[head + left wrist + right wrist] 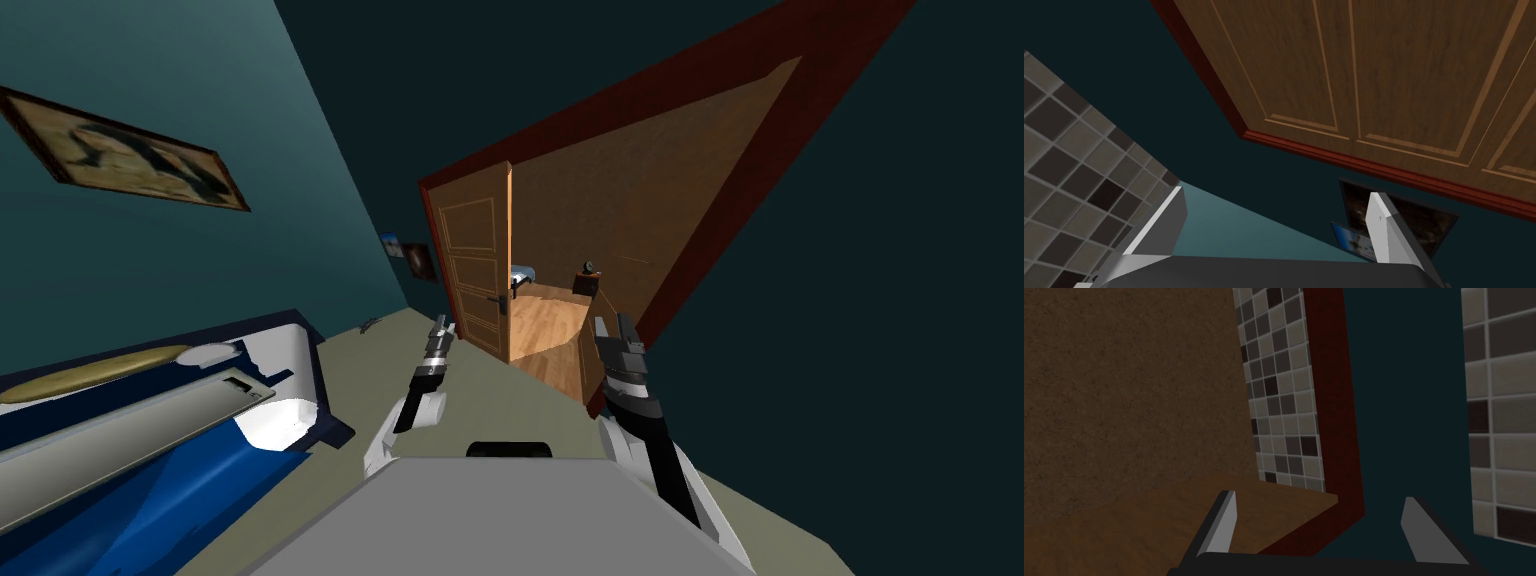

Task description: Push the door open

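Observation:
The brown panelled door (472, 272) stands swung inward at the left of its dark red frame (742, 190), with a dark handle (497, 297) near its free edge. The doorway gives onto a wooden floor (545, 325). My left gripper (440, 328) hangs open just in front of the door's lower part; its wrist view looks along the door panels (1374, 75) and the red frame (1324, 150), with my left gripper (1276, 195) holding nothing. My right gripper (612, 328), open and empty, is at the frame's right post. The right wrist view has my right gripper (1318, 498) at the red post (1334, 413).
A white and blue fixture (285, 405) stands close on my left. Framed pictures (130, 150) (412, 258) hang on the teal wall. Beyond the doorway are a bed (522, 275) and a small stand (588, 283). A dark wall runs along my right.

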You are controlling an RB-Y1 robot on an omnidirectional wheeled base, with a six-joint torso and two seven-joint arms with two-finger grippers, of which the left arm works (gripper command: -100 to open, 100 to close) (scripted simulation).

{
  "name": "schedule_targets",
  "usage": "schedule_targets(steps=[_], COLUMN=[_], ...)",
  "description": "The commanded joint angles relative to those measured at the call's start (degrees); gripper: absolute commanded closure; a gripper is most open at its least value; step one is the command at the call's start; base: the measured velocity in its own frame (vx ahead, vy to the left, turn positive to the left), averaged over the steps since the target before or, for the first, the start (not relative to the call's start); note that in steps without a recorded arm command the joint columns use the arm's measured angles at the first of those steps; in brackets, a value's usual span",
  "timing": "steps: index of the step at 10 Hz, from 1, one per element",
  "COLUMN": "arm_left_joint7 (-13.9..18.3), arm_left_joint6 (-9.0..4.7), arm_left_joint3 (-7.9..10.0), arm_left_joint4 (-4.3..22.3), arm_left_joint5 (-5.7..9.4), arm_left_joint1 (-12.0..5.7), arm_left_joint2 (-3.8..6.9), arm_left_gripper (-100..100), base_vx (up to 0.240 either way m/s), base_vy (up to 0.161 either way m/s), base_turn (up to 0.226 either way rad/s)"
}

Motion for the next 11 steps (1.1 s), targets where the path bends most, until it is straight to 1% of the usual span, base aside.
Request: schedule_targets(steps=[1,2,3,4,5,6,7,8,9,10,11], arm_left_joint7=[0.0,0.0,0.0,0.1,0.1,0.2,0.2,0.2,0.2,0.3,0.3], arm_left_joint6=[0.09,0.06,0.06,0.04,0.04,0.01,0.01,-0.01,-0.01,-0.04,-0.04], arm_left_joint3=[-0.18,-0.21,-0.21,-0.25,-0.25,-0.29,-0.29,-0.33,-0.33,-0.37,-0.37], arm_left_joint4=[2.9,4.6,6.3,8.3,9.3,11.2,12.4,14.2,15.6,18.1,18.7], arm_left_joint5=[-0.19,-0.3,-0.3,-0.42,-0.42,-0.54,-0.54,-0.66,-0.66,-0.78,-0.78], arm_left_joint1=[-1.89,-3.75,-3.75,-5.67,-5.67,-7.59,-7.59,-9.54,-9.54,-11.52,-11.52], arm_left_joint2=[0.16,0.36,0.36,0.54,0.54,0.72,0.72,0.86,0.86,0.98,0.98], arm_left_gripper=[-100,-100,-100,-100,-100,-100,-100,-100,-100,-100,-100], base_vx=[0.065,0.082,0.054,0.044,0.039,0.044,0.035,0.042,0.039,0.044,0.036], base_vy=[0.055,0.072,0.075,0.089,0.062,0.053,0.041,0.047,0.046,0.059,0.053], base_turn=[-0.076,-0.139,-0.04,-0.062,-0.045,-0.078,-0.048,-0.072,-0.044,-0.083,-0.054])
